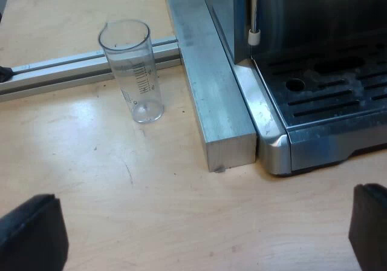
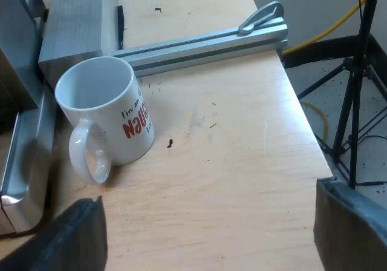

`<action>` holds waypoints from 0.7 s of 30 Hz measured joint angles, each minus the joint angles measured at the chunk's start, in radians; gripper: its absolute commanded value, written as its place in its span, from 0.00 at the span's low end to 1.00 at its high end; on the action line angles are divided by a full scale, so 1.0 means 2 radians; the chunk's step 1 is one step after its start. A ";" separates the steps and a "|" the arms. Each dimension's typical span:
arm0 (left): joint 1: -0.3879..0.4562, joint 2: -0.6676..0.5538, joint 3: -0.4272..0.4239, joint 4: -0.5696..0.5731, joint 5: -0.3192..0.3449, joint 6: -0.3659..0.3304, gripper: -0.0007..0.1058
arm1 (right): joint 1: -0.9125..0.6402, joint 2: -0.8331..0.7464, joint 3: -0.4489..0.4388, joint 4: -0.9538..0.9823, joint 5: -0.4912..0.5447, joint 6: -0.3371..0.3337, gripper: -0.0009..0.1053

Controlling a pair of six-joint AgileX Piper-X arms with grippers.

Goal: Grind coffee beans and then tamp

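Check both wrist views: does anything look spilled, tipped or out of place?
Little: a few dark specks lie scattered on the table by the mug, like stray grounds. The mug and the measuring glass stand upright.

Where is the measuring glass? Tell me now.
In the left wrist view, the measuring glass stands upright on the table beside the aluminium rail, near the metal block flanking the espresso machine.

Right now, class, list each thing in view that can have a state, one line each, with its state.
Measuring glass: upright, empty, on the table.
Mug: upright, empty.
Drip tray: seated in the espresso machine, bare where seen.
Left gripper: open, holding nothing.
Right gripper: open, holding nothing.
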 measured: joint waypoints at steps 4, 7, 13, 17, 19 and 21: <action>0.000 0.000 0.000 0.000 0.000 0.000 0.91 | 0.000 0.000 0.000 0.000 -0.001 0.006 0.68; 0.000 0.000 0.000 0.000 0.000 0.000 0.91 | 0.000 0.000 0.000 0.000 -0.001 0.010 0.68; 0.000 0.000 0.000 0.000 0.019 0.000 0.91 | 0.000 0.000 -0.015 -0.001 -0.001 0.012 0.68; 0.000 0.000 -0.001 0.000 0.026 0.000 0.91 | 0.000 0.000 -0.036 0.012 -0.002 0.013 0.68; 0.000 0.000 -0.001 0.000 0.036 0.000 0.91 | 0.000 0.002 -0.048 0.023 -0.004 0.013 0.68; 0.000 0.000 -0.001 0.000 0.047 0.000 0.91 | 0.005 0.012 -0.060 0.027 -0.010 0.013 0.68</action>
